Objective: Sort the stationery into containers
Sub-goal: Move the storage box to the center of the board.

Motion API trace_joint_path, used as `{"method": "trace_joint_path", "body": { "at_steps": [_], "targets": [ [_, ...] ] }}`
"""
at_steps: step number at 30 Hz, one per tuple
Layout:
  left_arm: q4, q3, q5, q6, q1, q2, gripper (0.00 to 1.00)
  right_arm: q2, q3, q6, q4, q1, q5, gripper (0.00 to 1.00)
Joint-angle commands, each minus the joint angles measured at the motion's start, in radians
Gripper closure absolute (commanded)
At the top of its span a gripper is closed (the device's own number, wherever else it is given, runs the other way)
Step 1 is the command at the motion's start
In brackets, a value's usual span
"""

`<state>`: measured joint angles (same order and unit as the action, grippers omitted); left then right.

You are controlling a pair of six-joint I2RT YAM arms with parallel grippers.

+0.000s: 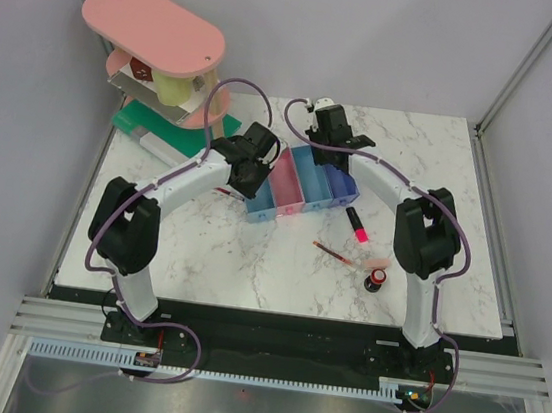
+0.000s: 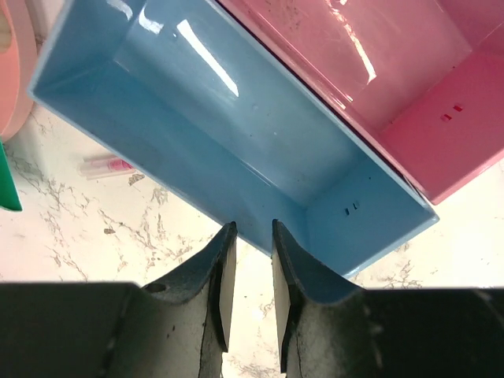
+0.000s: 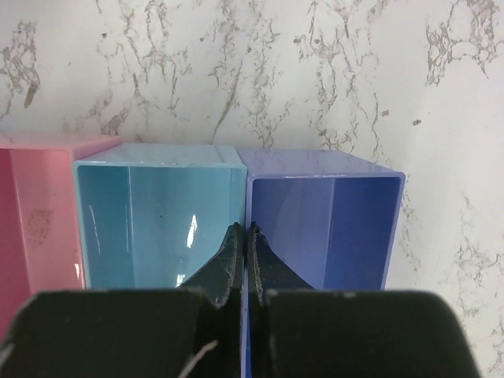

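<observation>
Four containers stand in a row mid-table: light blue (image 1: 261, 203), pink (image 1: 289, 183), light blue (image 1: 314, 176) and purple-blue (image 1: 342, 186). My left gripper (image 1: 251, 171) (image 2: 252, 228) hangs mostly shut by the first light blue bin's (image 2: 236, 134) outer wall, with that wall between its fingers. My right gripper (image 1: 326, 150) (image 3: 246, 228) is shut over the seam between the light blue bin (image 3: 157, 213) and the purple-blue bin (image 3: 331, 220). I cannot tell whether it pinches a wall. The marker (image 1: 356, 224) lies right of the bins; the thin red pen (image 1: 333, 253), eraser (image 1: 378, 264) and knob (image 1: 376, 280) lie in front of them, toward the right.
A large pink oval-topped stand (image 1: 155, 25) and a green flat box (image 1: 137, 125) sit at the far left corner. A small clear-and-pink pen-like piece (image 2: 106, 165) lies on the marble left of the bins. The pink bin (image 2: 425, 102) touches the light blue one.
</observation>
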<state>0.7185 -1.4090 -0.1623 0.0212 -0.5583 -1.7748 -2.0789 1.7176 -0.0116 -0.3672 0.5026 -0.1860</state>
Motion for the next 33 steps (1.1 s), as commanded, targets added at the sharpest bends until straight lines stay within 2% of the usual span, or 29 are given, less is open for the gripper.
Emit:
{"method": "trace_joint_path", "body": {
  "at_steps": [1, 9, 22, 33],
  "targets": [
    [-0.030, -0.047, 0.007, 0.040, -0.003, -0.014, 0.69, -0.029, 0.016, 0.027, -0.026, -0.030, -0.044, 1.00],
    [-0.044, -0.094, 0.021, 0.066, -0.002, -0.044, 0.69, -0.063, 0.028, 0.033, -0.015, -0.068, -0.055, 1.00],
    [-0.045, -0.306, 0.010, 0.108, -0.002, -0.219, 0.69, -0.106, 0.040, 0.041, -0.003, -0.121, -0.078, 1.00],
    [-0.070, -0.341, 0.006, 0.125, -0.002, -0.275, 0.69, -0.139, 0.063, 0.042, -0.003, -0.159, -0.067, 1.00]
  ]
}}
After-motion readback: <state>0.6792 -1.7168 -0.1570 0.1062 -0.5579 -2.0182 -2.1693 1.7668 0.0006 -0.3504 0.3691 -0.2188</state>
